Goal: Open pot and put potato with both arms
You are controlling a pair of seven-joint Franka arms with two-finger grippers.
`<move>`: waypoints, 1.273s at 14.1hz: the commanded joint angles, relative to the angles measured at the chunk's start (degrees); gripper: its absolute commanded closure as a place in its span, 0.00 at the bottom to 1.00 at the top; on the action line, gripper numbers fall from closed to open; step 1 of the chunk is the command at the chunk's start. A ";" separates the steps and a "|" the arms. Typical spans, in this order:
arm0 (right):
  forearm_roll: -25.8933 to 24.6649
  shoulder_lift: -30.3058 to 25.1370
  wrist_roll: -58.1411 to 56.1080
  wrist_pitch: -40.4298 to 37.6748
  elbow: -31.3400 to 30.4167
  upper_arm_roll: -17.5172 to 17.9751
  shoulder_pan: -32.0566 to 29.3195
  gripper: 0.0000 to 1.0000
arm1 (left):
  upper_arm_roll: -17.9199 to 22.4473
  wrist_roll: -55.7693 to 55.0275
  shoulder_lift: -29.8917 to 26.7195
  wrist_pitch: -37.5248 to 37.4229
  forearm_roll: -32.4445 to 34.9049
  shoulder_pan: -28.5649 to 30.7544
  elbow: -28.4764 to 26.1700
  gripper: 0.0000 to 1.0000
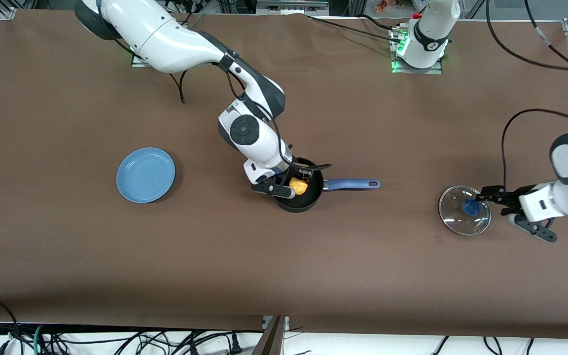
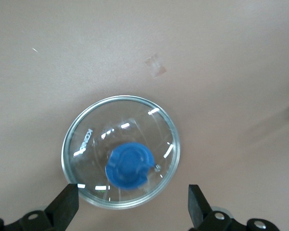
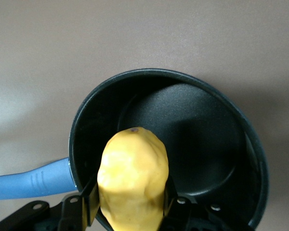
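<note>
1. Between the fingers of the right gripper (image 3: pixel 130 204) sits the potato (image 3: pixel 132 180), pinched across its narrow waist with its long axis pointing out past the fingertips and over the open pot (image 3: pixel 183 139).

2. Directly under that gripper lies the pot's dark, bare floor; the potato hangs over the part of the rim closest to the gripper, and the blue handle (image 1: pixel 350 184) sticks out sideways from the wall toward the left arm's end of the worktop (image 1: pixel 67 246).

3. My reading of the potato: firm, lumpy and fairly light, with a smooth skin that could roll or slip if squeezed near a tapered end. The grip across the middle looks the sound place to take it. It should not bruise from a short drop onto the pot floor.

4. Well apart from the right gripper, the left gripper (image 2: pixel 132 202) hovers some way above the glass lid with its fingers spread wide, touching nothing.

5. Below the left gripper, the lid lies flat on the worktop with its blue knob (image 2: pixel 129 165) up. Glass is stiff, slick and breakable, and the thin rim gives poor purchase, so the knob is the sensible hold.

6. Farther out from the right gripper, toward the right arm's end, rests a light-blue plate (image 1: pixel 146 175), uninvolved.
</note>
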 commanded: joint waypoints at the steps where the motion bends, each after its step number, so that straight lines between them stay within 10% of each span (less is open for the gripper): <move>1: -0.23 0.65 0.75 -0.66 0.66 0.02 0.23 0.06 | -0.18 -3.10 -6.72 -6.09 -0.58 -0.34 -0.74 0.00; 13: -1.90 -12.16 -6.00 -22.51 2.51 0.11 -7.93 0.00 | -2.73 -30.88 -26.41 -21.93 3.73 -12.20 -3.36 0.00; 18: -2.08 -21.91 -24.79 -34.66 -0.99 -0.15 -17.68 0.00 | 13.49 -36.08 -27.75 -20.71 4.26 -27.65 -4.26 0.00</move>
